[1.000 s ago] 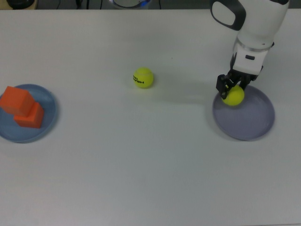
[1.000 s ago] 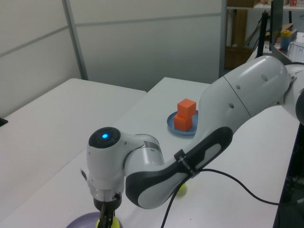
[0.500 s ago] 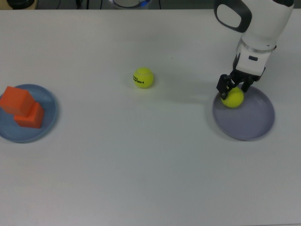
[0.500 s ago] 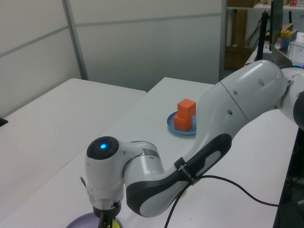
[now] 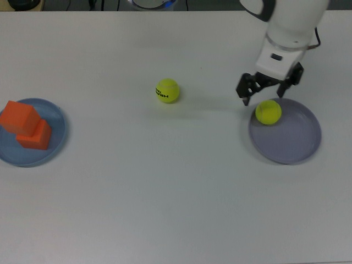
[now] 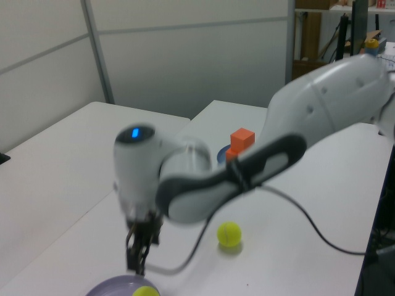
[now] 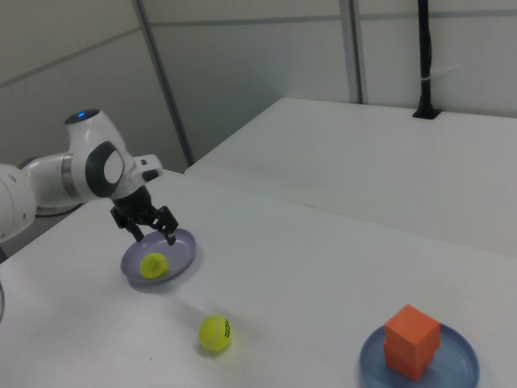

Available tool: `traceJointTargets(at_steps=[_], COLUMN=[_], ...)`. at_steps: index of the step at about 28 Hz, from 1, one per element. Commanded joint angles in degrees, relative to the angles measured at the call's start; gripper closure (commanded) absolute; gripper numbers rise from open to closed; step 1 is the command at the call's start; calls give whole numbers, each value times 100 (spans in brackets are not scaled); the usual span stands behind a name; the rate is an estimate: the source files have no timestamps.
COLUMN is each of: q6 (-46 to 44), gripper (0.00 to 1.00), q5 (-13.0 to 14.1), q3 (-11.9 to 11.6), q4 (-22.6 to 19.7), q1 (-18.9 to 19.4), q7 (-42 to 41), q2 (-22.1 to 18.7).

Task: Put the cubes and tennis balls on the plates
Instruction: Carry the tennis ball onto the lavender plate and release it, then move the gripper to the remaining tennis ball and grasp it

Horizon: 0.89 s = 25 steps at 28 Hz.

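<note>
Gripper (image 5: pixel 266 91), spread and empty at the top view's upper right, hangs above the ball (image 5: pixel 268 111) near the purple plate's (image 5: pixel 297 146) rim, where a nudge could roll it onto the bench (image 5: pixel 176 187).

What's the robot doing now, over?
Hand open above the purple plate. One ball on it. Other ball loose on table, nothing blocking.

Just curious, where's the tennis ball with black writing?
In the top view, the lettered tennis ball lies on the bare table, between the blue plate and the purple plate.
</note>
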Motion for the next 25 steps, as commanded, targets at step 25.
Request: traceJointTargets(at_steps=[25], q6=[609], gripper=[0], q5=[1402], q3=[-2001], q4=[-3307], q1=[-108], q7=[-1600], q2=[-2315])
